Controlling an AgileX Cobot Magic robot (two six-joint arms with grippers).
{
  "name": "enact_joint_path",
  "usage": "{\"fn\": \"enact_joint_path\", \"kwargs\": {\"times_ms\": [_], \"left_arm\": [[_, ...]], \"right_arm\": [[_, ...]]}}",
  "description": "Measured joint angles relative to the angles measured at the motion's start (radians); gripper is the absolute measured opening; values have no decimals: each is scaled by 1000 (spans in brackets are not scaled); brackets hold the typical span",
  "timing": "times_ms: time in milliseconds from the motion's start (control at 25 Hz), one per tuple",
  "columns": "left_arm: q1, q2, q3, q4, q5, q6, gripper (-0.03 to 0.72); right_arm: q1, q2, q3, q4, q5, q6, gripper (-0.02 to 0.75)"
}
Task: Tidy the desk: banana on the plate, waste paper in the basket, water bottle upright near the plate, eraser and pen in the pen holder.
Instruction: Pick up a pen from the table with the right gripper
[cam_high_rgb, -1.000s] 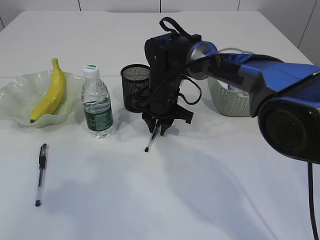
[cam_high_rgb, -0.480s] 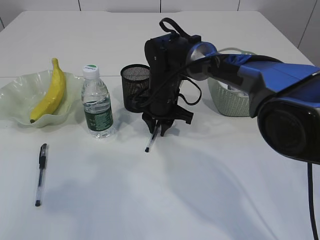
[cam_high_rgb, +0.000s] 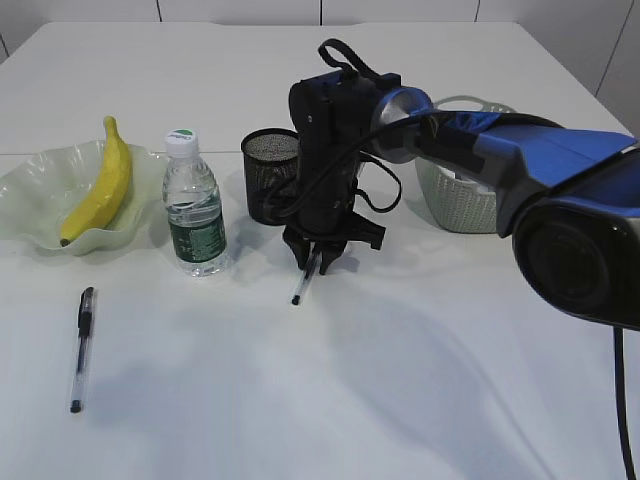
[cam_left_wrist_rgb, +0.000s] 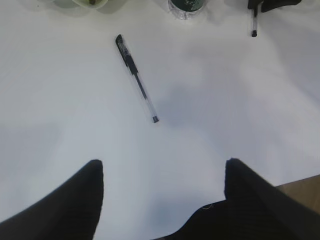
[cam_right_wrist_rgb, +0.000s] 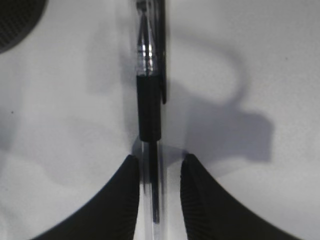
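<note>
My right gripper (cam_high_rgb: 318, 258) points down just in front of the black mesh pen holder (cam_high_rgb: 268, 165) and is part open around a clear pen (cam_high_rgb: 303, 280), which lies at a slant on the table. In the right wrist view the pen (cam_right_wrist_rgb: 149, 100) runs between the jaws (cam_right_wrist_rgb: 159, 165). A second pen (cam_high_rgb: 80, 345) lies at front left, also in the left wrist view (cam_left_wrist_rgb: 136, 77). My left gripper (cam_left_wrist_rgb: 162, 170) is open and empty above it. The banana (cam_high_rgb: 100, 190) lies on the plate (cam_high_rgb: 30, 185). The water bottle (cam_high_rgb: 195, 215) stands upright beside the plate. The eraser is not in view.
A pale woven basket (cam_high_rgb: 455, 200) stands at the back right behind my right arm, with something white inside. The pen holder's edge shows at the top left of the right wrist view (cam_right_wrist_rgb: 17, 20).
The right gripper and its pen have shifted only very slightly. Nothing else has moved.
</note>
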Motion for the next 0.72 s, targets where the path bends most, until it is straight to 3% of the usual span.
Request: {"fn": "enact_joint_path", "kwargs": {"times_ms": [280, 520, 720], "left_arm": [[0, 0, 0, 0, 0, 0, 540], [0, 0, 0, 0, 0, 0, 540], [0, 0, 0, 0, 0, 0, 540]], "right_arm": [[0, 4, -4, 0, 0, -9, 206], [0, 6, -6, 0, 0, -10, 62], [0, 6, -6, 0, 0, -10, 43]]}}
